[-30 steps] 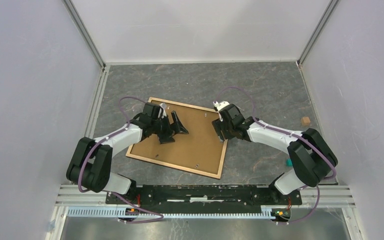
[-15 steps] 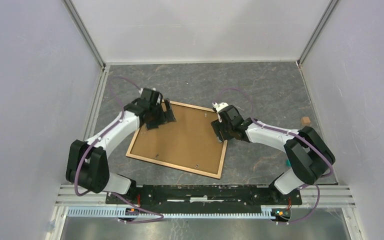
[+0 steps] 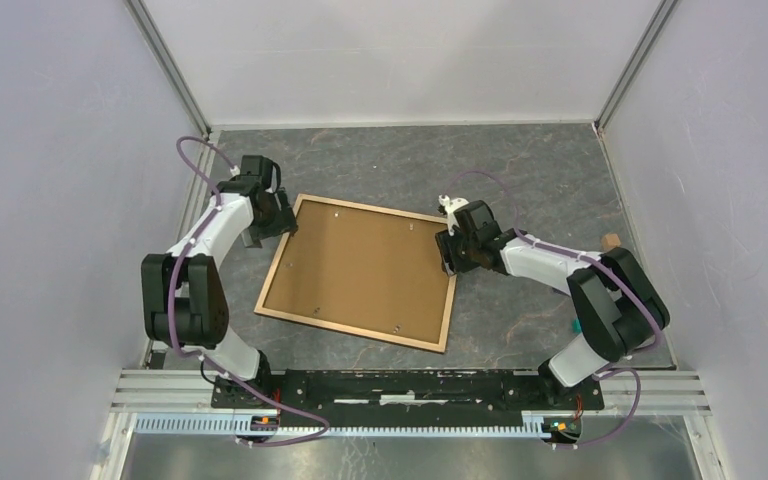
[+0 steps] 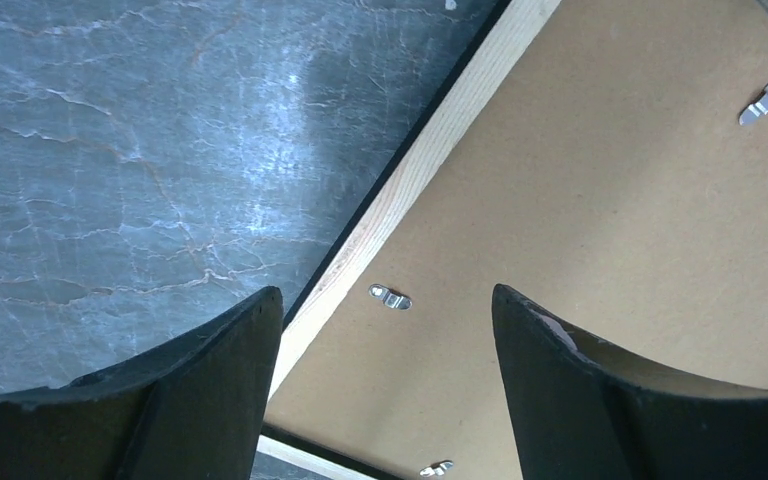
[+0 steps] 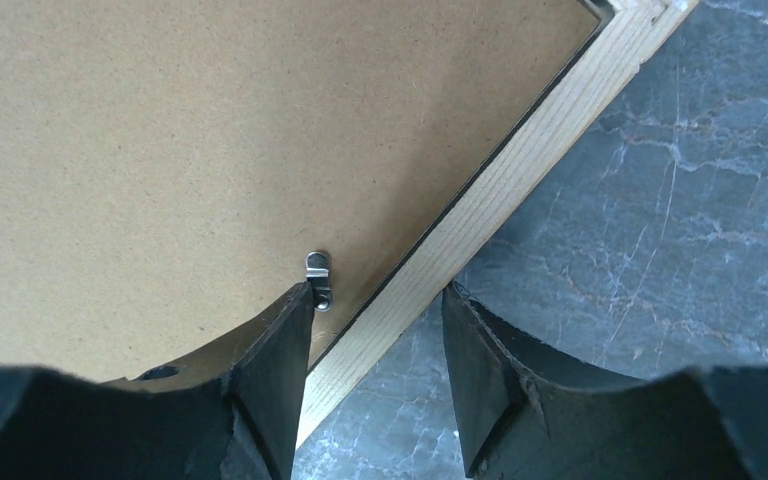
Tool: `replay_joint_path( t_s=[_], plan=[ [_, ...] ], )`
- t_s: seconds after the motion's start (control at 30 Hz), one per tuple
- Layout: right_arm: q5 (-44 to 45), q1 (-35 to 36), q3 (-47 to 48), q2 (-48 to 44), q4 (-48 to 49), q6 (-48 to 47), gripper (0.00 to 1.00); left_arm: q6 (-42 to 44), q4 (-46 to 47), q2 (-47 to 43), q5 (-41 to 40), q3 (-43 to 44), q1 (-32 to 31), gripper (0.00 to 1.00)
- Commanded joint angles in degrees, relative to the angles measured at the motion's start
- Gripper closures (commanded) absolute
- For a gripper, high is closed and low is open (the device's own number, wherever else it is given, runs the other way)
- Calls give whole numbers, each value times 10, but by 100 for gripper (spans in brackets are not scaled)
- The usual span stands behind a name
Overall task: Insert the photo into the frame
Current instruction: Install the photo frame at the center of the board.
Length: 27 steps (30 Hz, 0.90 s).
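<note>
Frame (image 5: 520, 170) lies back-up mid table (image 3: 520, 170) w/ backing board (image 3: 365, 270) in it; photo's not in view, can't tell where. Right gripper (image 5: 378, 300) is part open, straddling the right rail, so it's closest. Left gripper (image 4: 388, 295) gapes wide by the left rail's far end.

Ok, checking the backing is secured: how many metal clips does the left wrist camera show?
3 clips: one near the middle, one upper right, one at the bottom edge; others may be hidden.
</note>
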Motion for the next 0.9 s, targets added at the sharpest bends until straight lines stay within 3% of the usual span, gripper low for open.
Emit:
replay_joint_path(
  t_s=[0.0,0.13,0.2,0.37,0.57,0.73,0.87],
  plan=[
    [-25,-36,11,27,7,-17,45,40,-4,22,9,8,0,20],
    [-37,-46,22,34,11,-29,41,49,1,38,40,-3,0,31],
    [-43,-48,25,34,6,-35,38,49,7,39,49,-14,0,31],
    [-58,-47,4,8,14,-35,31,49,5,61,16,-12,1,39],
    [-58,-44,-6,-10,17,-21,32,49,-3,114,20,0,0,61],
    [-58,-37,-14,-24,21,-20,29,46,-9,120,0,3,0,63],
    [-68,-36,-12,-27,21,-20,29,38,-5,67,-40,-1,0,53]
  ],
)
